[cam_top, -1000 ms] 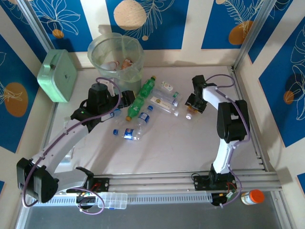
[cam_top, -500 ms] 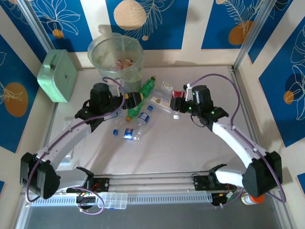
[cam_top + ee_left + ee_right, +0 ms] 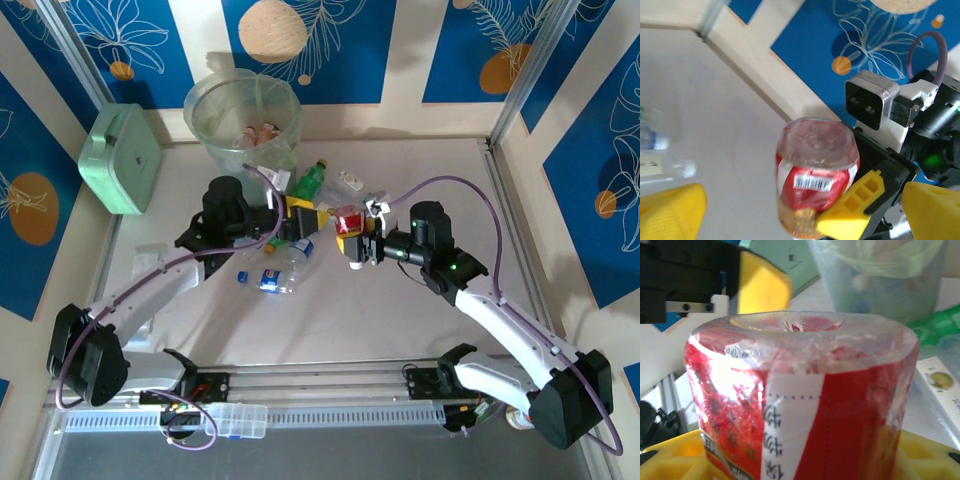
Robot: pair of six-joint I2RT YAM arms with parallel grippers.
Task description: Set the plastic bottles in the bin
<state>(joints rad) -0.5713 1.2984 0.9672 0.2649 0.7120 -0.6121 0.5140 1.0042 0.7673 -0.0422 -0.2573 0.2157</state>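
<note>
My right gripper is shut on a clear plastic bottle with a red label and holds it bottom-first above the middle of the table. My left gripper faces it from the left, its yellow fingers spread wide open on either side of that bottle, not touching it. The bin stands at the back left with some bottles inside. A green bottle and clear blue-capped bottles lie on the table.
A mint-green square box leans at the far left beside the bin. A blue-capped clear bottle lies near the left arm. More clear bottles lie behind the grippers. A clear lidded case sits on the front rail.
My right arm swung from the right side to the centre, carrying the red-labelled bottle. My left gripper shifted right to meet it and opened wider.
</note>
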